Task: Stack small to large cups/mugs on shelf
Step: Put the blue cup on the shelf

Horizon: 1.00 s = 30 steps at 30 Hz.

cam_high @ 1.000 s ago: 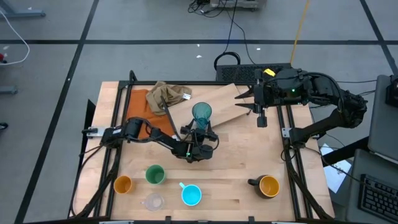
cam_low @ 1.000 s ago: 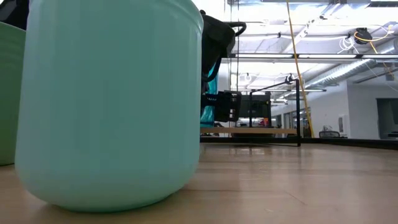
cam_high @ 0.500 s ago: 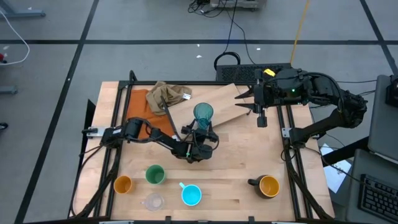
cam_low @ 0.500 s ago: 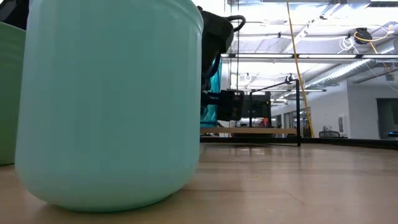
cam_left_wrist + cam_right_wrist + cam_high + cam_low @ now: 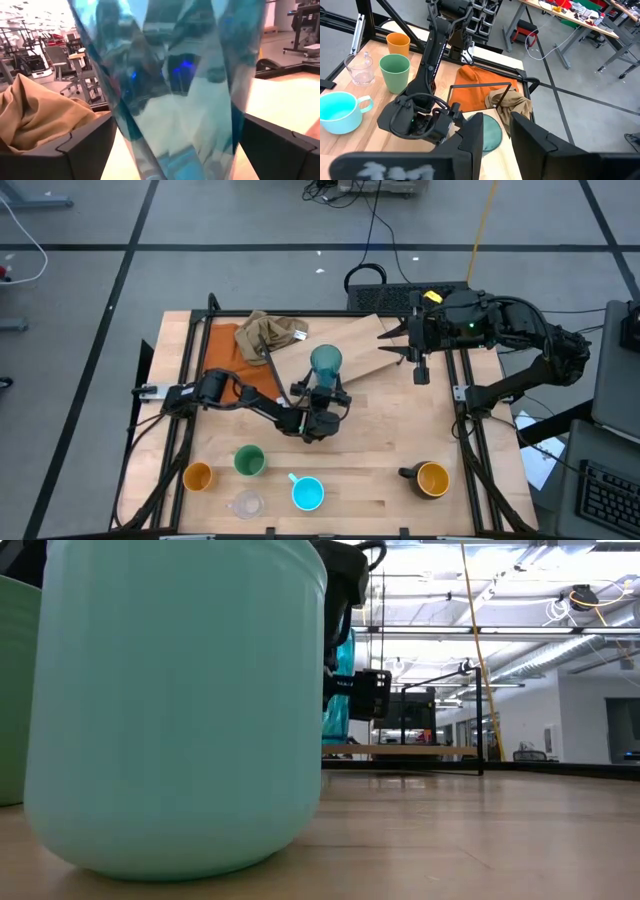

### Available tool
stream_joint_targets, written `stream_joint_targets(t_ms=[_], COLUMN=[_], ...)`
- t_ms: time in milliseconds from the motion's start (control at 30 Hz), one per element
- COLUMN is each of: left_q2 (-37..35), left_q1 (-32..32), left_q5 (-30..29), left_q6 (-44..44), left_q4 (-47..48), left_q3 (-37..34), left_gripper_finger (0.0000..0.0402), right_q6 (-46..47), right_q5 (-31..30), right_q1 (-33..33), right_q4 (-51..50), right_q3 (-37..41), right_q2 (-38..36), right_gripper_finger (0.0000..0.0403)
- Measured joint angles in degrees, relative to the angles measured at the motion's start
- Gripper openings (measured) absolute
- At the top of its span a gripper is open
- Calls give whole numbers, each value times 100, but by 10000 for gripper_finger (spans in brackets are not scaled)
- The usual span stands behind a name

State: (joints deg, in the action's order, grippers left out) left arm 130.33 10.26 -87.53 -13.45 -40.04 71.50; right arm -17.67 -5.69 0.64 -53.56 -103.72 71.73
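The tall teal tumbler [image 5: 325, 362] stands upright on the near left part of the wooden shelf [image 5: 375, 340]. My left gripper [image 5: 323, 388] reaches it level from the table's near side, open wide, with one finger close on each side of the tumbler's wall [image 5: 175, 90]. On the table's near part stand the orange cup [image 5: 198, 476], green cup [image 5: 249, 461], clear glass [image 5: 246, 504], light-blue mug [image 5: 308, 493] and black mug [image 5: 430, 479]. My right gripper [image 5: 392, 343] waits high over the shelf's far right, open, with nothing between its fingers. My left gripper has its two fingers [image 5: 85, 147] lying level against or just beside the tumbler's lower wall [image 5: 125, 135], coming from the table's near side. Whether they touch it I cannot tell. The tumbler stands upright with its base on the shelf.
An orange cloth [image 5: 225, 345] lies at the table's far left with a crumpled brown cloth [image 5: 268, 332] on it, just left of the shelf. Black frame rails [image 5: 465, 410] run along both sides of the table. The light-blue mug [image 5: 180, 700] fills the low view's left.
My left gripper has risen a little beside the tumbler, so more of the teal wall shows in the low view. The tumbler has stayed upright on the shelf.
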Motion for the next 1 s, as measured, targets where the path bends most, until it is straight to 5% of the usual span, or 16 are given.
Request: stream_joint_targets(t_ms=[600, 1000], left_q2=[1, 1], left_q1=[36, 153], left_q5=[-223, -259], left_q6=[395, 1510], left_q4=[-85, -1077], left_q3=[0, 4], left_gripper_finger=[398, 397], right_q6=[-62, -105], right_q5=[0, -1], right_q1=[0, 0], right_q4=[-4, 2], right_q3=[0, 0], right_q2=[1, 1], right_gripper_finger=[86, 86])
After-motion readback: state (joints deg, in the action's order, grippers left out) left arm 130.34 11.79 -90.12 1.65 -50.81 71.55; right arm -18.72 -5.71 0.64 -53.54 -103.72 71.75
